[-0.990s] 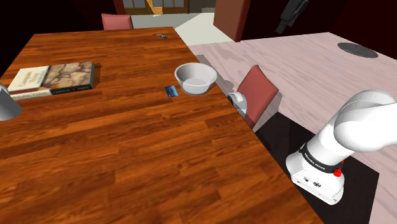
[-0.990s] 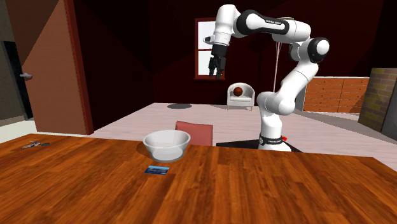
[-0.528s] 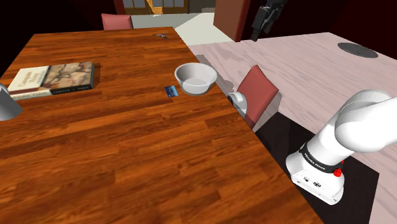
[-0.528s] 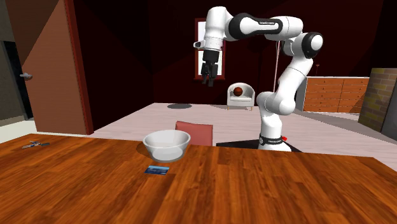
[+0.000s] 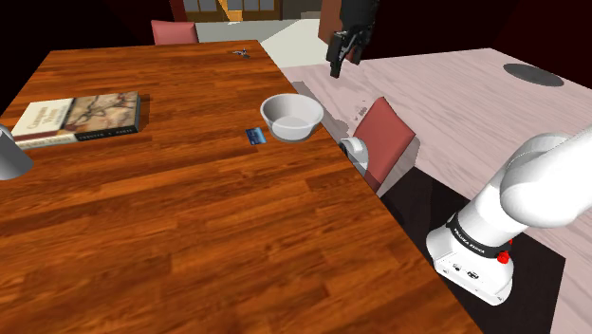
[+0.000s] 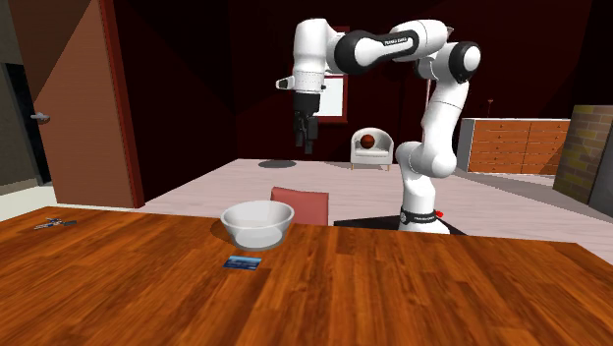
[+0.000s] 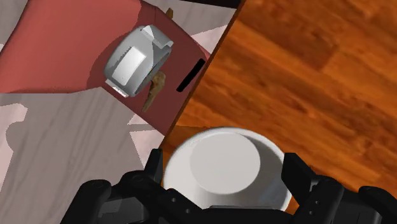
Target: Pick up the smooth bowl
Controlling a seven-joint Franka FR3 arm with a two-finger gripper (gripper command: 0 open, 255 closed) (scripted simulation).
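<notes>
A plain white smooth bowl (image 5: pixel 290 116) stands upright on the wooden table (image 5: pixel 190 218), close to its edge on the shoulder view's right. In the second exterior view the bowl (image 6: pixel 257 223) sits in front of a red chair back. My black gripper (image 5: pixel 337 66) hangs high in the air, above and just beyond the bowl, pointing down; the gripper (image 6: pixel 303 145) is well clear of it. Seen from the wrist, the bowl (image 7: pixel 226 191) lies far below between the spread fingers (image 7: pixel 154 162), untouched. The gripper (image 7: pixel 224 163) is open and holds nothing.
A small blue card (image 5: pixel 253 135) lies just beside the bowl. A book (image 5: pixel 81 116) rests at the table's far left. A red chair (image 5: pixel 384 142) with a white object (image 5: pixel 354 147) on its seat stands at the table edge near the bowl.
The arm has swung toward the shoulder view's left and come lower, bringing the gripper nearer to the bowl. The fingers stayed open.
</notes>
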